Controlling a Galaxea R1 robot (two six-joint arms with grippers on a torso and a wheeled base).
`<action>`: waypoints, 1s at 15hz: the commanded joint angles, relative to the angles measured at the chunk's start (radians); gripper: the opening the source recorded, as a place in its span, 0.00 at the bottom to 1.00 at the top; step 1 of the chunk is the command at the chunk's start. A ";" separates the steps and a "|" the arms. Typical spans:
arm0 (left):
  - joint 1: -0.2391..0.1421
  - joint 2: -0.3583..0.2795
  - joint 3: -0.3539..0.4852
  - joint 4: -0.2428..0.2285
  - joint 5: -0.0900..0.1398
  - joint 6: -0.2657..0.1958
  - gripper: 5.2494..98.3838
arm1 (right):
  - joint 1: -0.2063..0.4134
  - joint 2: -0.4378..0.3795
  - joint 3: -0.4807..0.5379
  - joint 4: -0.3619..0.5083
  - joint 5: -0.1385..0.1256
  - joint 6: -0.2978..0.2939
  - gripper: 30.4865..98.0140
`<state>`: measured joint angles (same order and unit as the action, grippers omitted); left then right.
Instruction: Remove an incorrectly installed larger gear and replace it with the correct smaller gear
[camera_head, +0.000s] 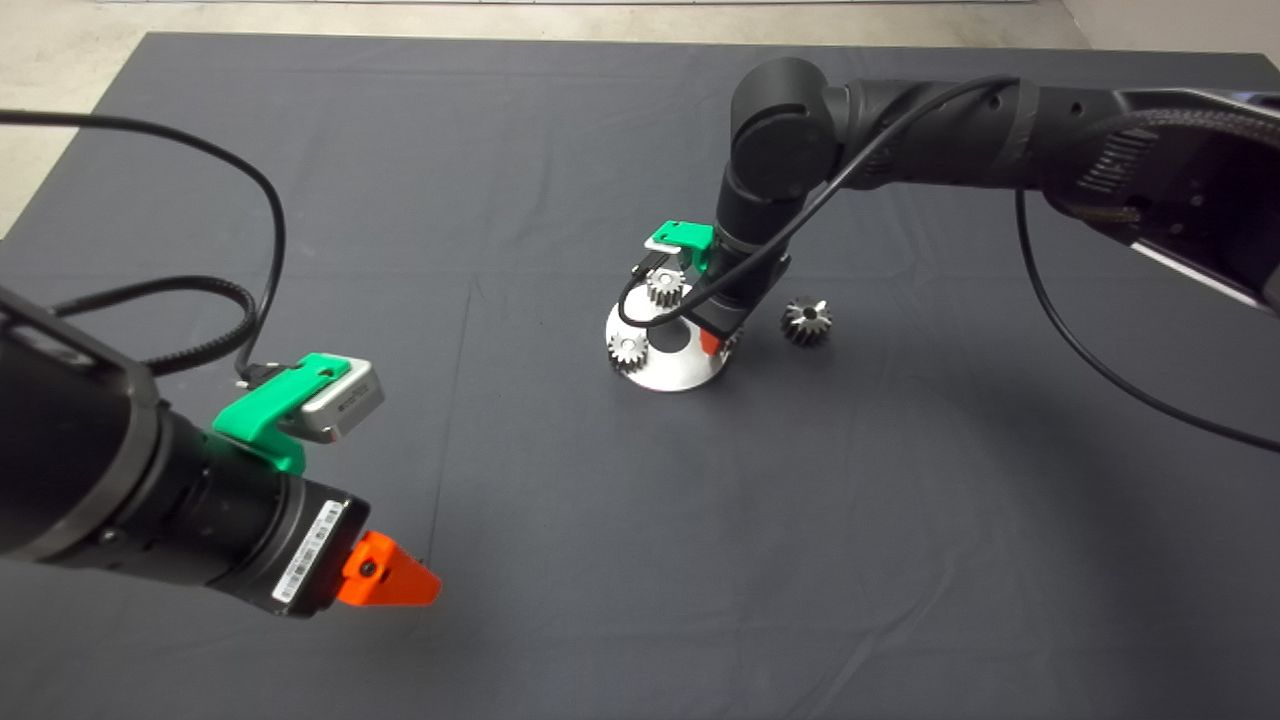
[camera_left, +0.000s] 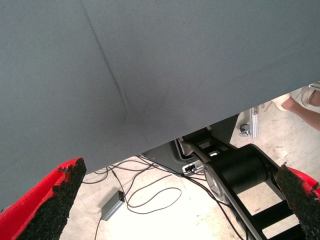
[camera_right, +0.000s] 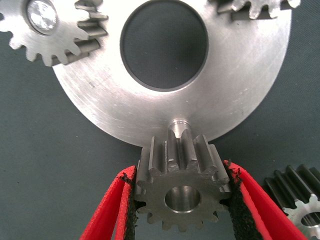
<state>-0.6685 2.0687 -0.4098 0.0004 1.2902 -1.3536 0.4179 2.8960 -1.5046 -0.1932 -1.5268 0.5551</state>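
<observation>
1. The right gripper (camera_right: 181, 200) is closed on the smaller gear (camera_right: 181, 192), one pad against each flank of its teeth; its bore faces the wrist camera, and it hangs just above the short pin (camera_right: 177, 125) at the near rim of the round steel plate (camera_right: 235, 95), not yet seated on it.
2. Just beside the held gear, off the plate and lying on the dark mat (camera_head: 700, 560), is the larger gear (camera_head: 806, 320); it lies flat on its face with its straight teeth showing, so the removal looks finished.
3. Beyond the pin comes the plate's big centre hole (camera_right: 164, 46); two light-silver gears (camera_right: 52, 30) sit on posts at the far rim, untouched.
4. Judged from this, the step in hand is fitting the replacement; the next move calls for lining the bore up over the pin, lowering straight, and turning slightly if the teeth clash with the neighbours; only then should the pads release.
5. Nearest the head camera, the left gripper (camera_head: 395, 578) hovers idle above the mat's lower left, fingers spread wide and holding nothing.
</observation>
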 joint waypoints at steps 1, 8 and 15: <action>-0.010 -0.003 0.013 -0.016 0.003 -0.005 1.00 | 0.021 0.006 0.012 -0.006 -0.131 -0.001 0.13; -0.011 -0.003 0.013 -0.015 0.003 -0.005 1.00 | 0.019 0.007 0.012 -0.051 -0.131 0.000 0.13; -0.011 -0.005 0.013 -0.016 0.003 -0.005 1.00 | 0.019 0.009 0.012 -0.084 -0.131 0.000 0.13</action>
<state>-0.6685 2.0685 -0.4098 0.0000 1.2903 -1.3536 0.4121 2.8981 -1.5028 -0.2255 -1.5264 0.5551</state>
